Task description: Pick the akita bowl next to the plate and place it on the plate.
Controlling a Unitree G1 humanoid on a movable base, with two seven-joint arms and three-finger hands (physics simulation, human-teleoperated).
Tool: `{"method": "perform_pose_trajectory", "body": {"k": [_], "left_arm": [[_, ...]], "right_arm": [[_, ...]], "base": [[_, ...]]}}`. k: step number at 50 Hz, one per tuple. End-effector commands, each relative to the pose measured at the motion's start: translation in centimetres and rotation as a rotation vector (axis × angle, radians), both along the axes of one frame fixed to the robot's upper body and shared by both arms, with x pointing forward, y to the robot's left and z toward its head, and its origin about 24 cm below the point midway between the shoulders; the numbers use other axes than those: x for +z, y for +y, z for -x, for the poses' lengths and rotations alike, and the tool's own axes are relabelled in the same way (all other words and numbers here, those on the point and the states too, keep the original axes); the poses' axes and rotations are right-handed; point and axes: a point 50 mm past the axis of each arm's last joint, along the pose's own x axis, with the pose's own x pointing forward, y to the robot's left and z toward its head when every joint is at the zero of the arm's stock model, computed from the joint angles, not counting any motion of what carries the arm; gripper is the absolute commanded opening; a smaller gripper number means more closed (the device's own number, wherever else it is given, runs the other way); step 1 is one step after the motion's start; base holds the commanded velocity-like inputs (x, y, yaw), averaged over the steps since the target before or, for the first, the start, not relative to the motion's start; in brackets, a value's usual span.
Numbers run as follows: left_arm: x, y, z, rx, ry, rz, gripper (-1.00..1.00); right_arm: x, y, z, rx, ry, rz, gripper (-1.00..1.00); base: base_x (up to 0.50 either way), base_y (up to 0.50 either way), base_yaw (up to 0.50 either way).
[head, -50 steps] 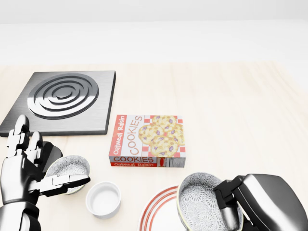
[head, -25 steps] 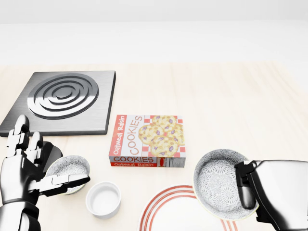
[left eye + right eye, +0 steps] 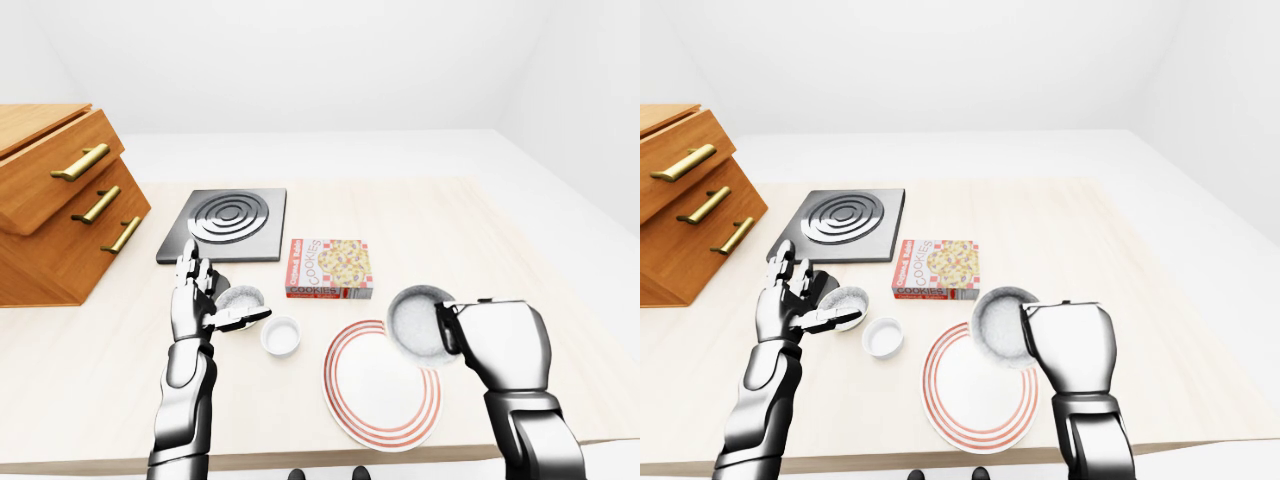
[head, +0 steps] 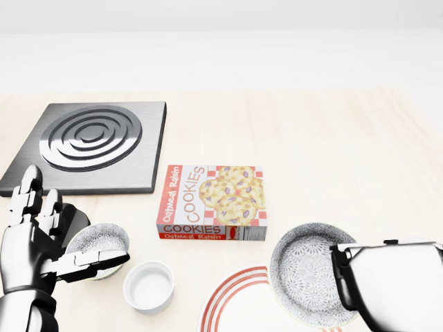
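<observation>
My right hand (image 4: 344, 278) is shut on the rim of a grey patterned akita bowl (image 4: 309, 274). The bowl is tilted, its opening facing the camera, over the upper right edge of the red-ringed white plate (image 3: 380, 395). A second patterned bowl (image 4: 98, 242) sits on the table at the left of the head view. My left hand (image 4: 66, 232) stands open beside that bowl, thumb over its near rim, fingers spread upward and not closed round it.
A small white ramekin (image 4: 148, 286) sits between the left bowl and the plate. A cookie box (image 4: 213, 202) lies flat above the plate. A black burner plate (image 4: 90, 142) lies at upper left. Wooden drawers (image 3: 60, 200) stand at the table's left.
My right hand has carried the bowl up and to the right from low over the plate, then eased slightly back left. The left hand has not moved.
</observation>
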Motion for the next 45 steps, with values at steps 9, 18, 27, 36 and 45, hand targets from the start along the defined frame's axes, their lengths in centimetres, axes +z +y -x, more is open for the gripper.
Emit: {"method": "perform_pose_trajectory", "body": {"k": [9,18,27,36,45], "left_arm": [[-0.1,0.0,0.0,-0.001,-0.001,-0.002,1.00],[-0.3,0.0,-0.1,0.000,-0.001,-0.003,1.00],[-0.3,0.0,0.0,0.001,-0.001,-0.003,1.00],[0.1,-0.1,0.1,0.001,-0.001,-0.005,1.00],[-0.1,0.0,0.0,0.001,0.000,-0.004,1.00]], "right_arm": [[-1.5,0.9,0.6,0.082,-0.048,-0.048,-1.00],[-2.8,1.4,0.7,0.123,-0.043,-0.017,-1.00],[-4.0,1.4,0.0,0.141,-0.023,-0.032,-1.00],[-5.1,1.4,-0.1,0.149,0.016,-0.063,-1.00],[-6.3,1.2,-0.3,0.153,0.036,-0.051,-1.00]], "base": [[0.00,0.00,0.00],[0.00,0.00,0.00],[0.00,0.00,0.00],[0.00,0.00,0.00],[0.00,0.00,0.00]]}}
